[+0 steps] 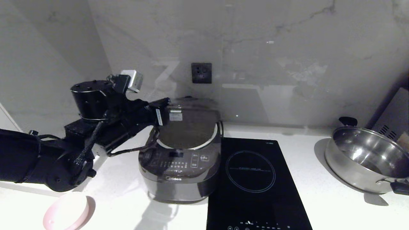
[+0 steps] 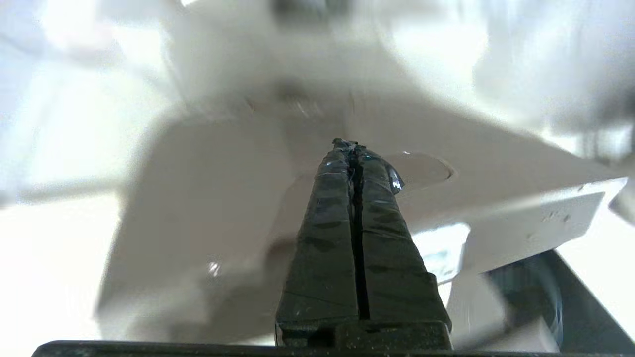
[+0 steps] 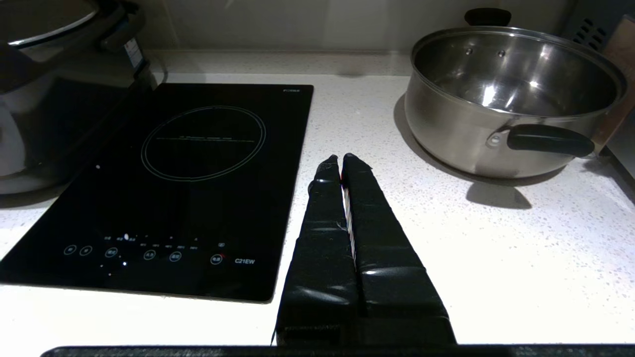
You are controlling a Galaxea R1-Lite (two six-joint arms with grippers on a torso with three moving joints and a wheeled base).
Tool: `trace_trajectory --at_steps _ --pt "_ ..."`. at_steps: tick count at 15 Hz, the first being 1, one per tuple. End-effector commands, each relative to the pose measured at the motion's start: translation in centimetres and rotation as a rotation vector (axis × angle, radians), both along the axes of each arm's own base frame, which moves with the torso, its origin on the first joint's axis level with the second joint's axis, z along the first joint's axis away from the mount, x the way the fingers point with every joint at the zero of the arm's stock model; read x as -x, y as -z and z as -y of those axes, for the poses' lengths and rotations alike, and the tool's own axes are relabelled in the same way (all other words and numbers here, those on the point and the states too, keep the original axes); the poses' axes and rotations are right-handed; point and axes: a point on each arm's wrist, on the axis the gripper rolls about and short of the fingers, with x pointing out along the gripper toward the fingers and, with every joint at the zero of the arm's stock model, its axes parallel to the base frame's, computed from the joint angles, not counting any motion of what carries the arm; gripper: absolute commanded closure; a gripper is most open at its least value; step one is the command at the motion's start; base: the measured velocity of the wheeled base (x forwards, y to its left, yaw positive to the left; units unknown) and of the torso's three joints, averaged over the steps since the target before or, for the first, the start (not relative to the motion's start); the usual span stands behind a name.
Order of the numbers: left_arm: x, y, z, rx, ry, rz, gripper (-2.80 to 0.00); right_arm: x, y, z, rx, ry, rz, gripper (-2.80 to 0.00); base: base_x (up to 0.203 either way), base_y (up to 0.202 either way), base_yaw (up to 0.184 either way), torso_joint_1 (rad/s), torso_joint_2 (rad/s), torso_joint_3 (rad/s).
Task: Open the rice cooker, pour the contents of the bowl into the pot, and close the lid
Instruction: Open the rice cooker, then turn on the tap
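Left gripper (image 2: 353,145) jaws shut tight, holding nothing, tips at the lid (image 1: 188,119) of the rice cooker (image 1: 180,166). Lid looks stiff, hinged, slick plastic, so I'd push its front edge. Bowl (image 1: 67,211) sits well behind the jaws, probably light.

The left end effector (image 1: 166,110), fingers pressed together, hangs at the rice cooker's (image 1: 180,166) back left corner, with the blurred, half-raised lid (image 1: 188,123) directly in front of it and the wall just behind, so little room is left there. Below and toward the robot from it, the bowl (image 1: 67,211) sits on the counter (image 1: 319,204) with bare surface between bowl and cooker. The right end effector (image 3: 341,159), fingers together, has bare counter beneath and ahead, flanked by the hob (image 3: 173,183) and the steel pan (image 3: 506,94).
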Motion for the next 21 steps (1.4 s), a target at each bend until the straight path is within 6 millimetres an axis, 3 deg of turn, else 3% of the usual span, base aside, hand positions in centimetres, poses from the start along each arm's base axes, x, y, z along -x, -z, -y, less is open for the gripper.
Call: trace_trajectory --at_steps 1,9,16,21 --pt "0.5 -1.8 -1.0 0.044 -0.031 0.073 0.0 0.0 0.0 0.0 0.0 -0.001 -0.001 0.0 0.0 0.0 0.0 0.0 0.0 0.0" --pt "2.4 -5.1 -5.1 0.169 -0.133 0.152 0.0 0.0 0.0 0.0 0.0 -0.001 -0.001 0.0 0.0 0.0 0.0 0.0 0.0 0.0" --pt "7.1 -1.2 -8.0 0.12 -0.18 0.028 0.0 0.0 0.0 0.0 0.0 -0.001 -0.001 0.0 0.0 0.0 0.0 0.0 0.0 0.0" --pt "11.7 1.6 -11.7 -0.034 -0.242 -0.113 0.0 0.0 0.0 0.0 0.0 -0.001 -0.001 0.0 0.0 0.0 0.0 0.0 0.0 0.0"
